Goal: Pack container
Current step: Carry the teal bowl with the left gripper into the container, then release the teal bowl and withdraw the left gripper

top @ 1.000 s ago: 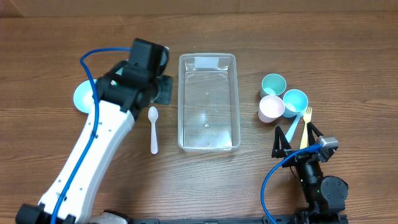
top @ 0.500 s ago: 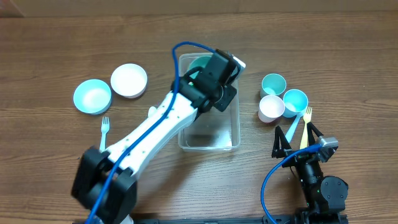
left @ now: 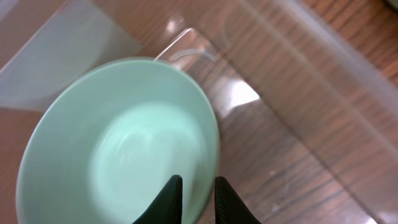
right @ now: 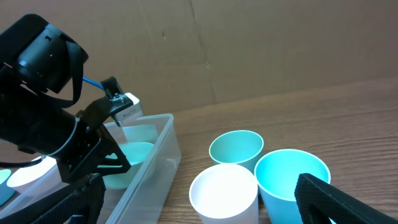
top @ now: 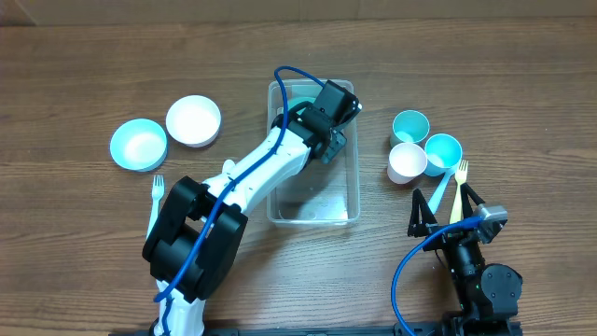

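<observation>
The container (top: 322, 198) sits at the centre of the table (top: 522, 75), open side up. Its long axis runs from 12 o'clock to 6 o'clock, with the short ends facing those two directions. In the overhead view the left arm reaches in from 7 o'clock and covers most of the container's 12 o'clock half, so you see only a sliver of a pale teal bowl (top: 298, 93) there. Consult the left wrist view for the detail hidden by the arm: the left gripper (left: 198, 180) has its fingers a narrow gap apart, set astride the rim of that bowl, above the clear floor. You cannot tell whether they press on the rim. The right wrist view adds the side aspect, showing the bowl through the container's clear wall. The right gripper (top: 442, 196) rests at 4 o'clock from the container with its fingers spread wide and nothing held. The overhead and right wrist views show a white bowl (top: 193, 120) and a teal bowl (top: 138, 144) at 9 to 10 o'clock. A group of cups (top: 407, 161) stands at 3 o'clock.
</observation>
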